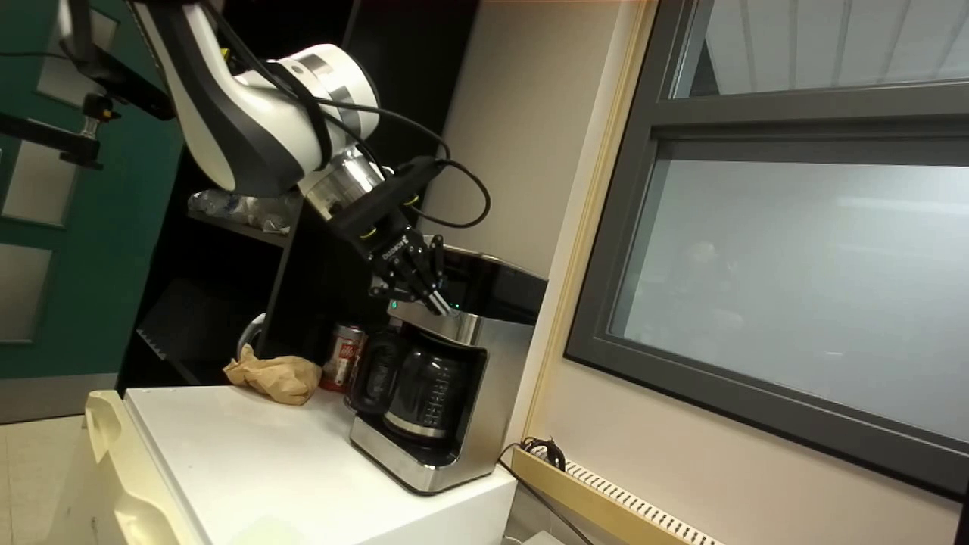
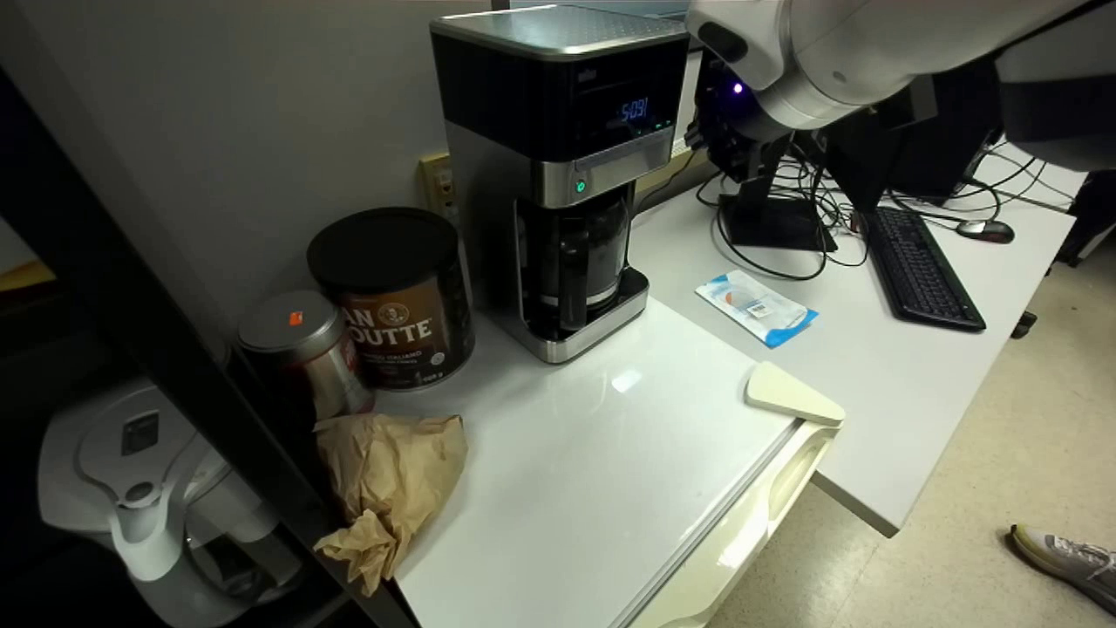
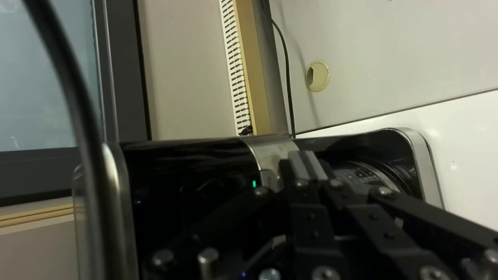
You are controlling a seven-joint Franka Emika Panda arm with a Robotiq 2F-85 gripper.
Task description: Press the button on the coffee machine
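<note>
The coffee machine (image 1: pixel 496 378), black and silver with a dark carafe (image 2: pixel 602 253), stands on a white cabinet top. Its round button (image 2: pixel 581 187) glows green on the silver front band, below a lit clock display. In an exterior view my gripper (image 1: pixel 440 303) is before the upper front, its tips overlapping the silver band to one side of the green button light. Both pads lie together with nothing between them, so the gripper is shut. From the wrist, the gripper (image 3: pixel 307 165) covers part of the machine's front and the button does not show. Whether the tips touch the panel, I cannot tell.
Beside the machine stand a large brown can with a black lid (image 2: pixel 397 305) and a smaller red can (image 1: pixel 344 356). A crumpled paper bag (image 2: pixel 392 488) lies near them. A desk alongside holds a blue-white packet (image 2: pixel 757 307), cables and a keyboard (image 2: pixel 924 266).
</note>
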